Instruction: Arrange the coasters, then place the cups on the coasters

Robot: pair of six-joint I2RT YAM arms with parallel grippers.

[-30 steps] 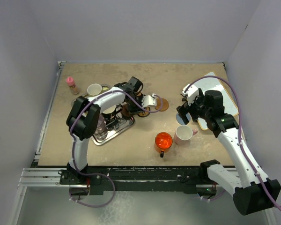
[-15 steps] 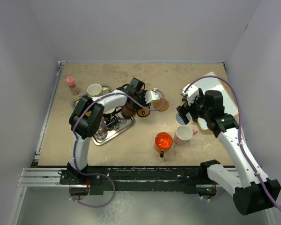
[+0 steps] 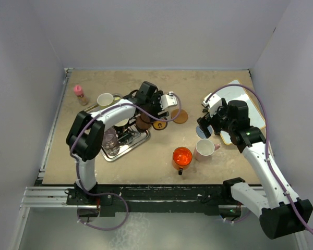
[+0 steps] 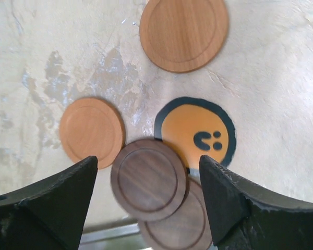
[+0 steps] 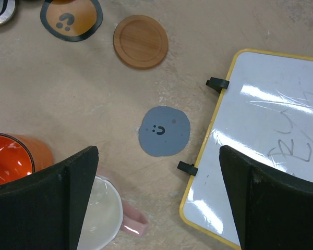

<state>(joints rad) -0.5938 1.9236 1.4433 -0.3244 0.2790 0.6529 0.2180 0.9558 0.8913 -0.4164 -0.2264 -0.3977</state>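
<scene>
Six coasters (image 5: pixel 141 41) lie on the bench (image 3: pixel 198 83). Five sit together: one light-wood coaster (image 4: pixel 182 34), one smaller orange-wood coaster (image 4: pixel 91 133), one black-rimmed orange coaster (image 4: pixel 198 136), one dark walnut coaster (image 4: pixel 147 179) and one brown coaster (image 4: pixel 180 229) partly under it. The sixth is the grey-blue coaster (image 5: pixel 164 130). Four cups (image 5: pixel 101 213) show plainly: one cream cup (image 3: pixel 105 99), one red-orange cup (image 3: pixel 181 156), one pink cup (image 3: pixel 204 149) and one clear glass cup (image 3: pixel 110 141) (any more are hidden under the left arm (image 3: pixel 117 109)). There is one metal tray (image 3: pixel 135 141), one pink-capped bottle (image 3: pixel 79 94) and one whiteboard (image 5: pixel 271 140) with two black clips (image 5: pixel 217 83).
</scene>
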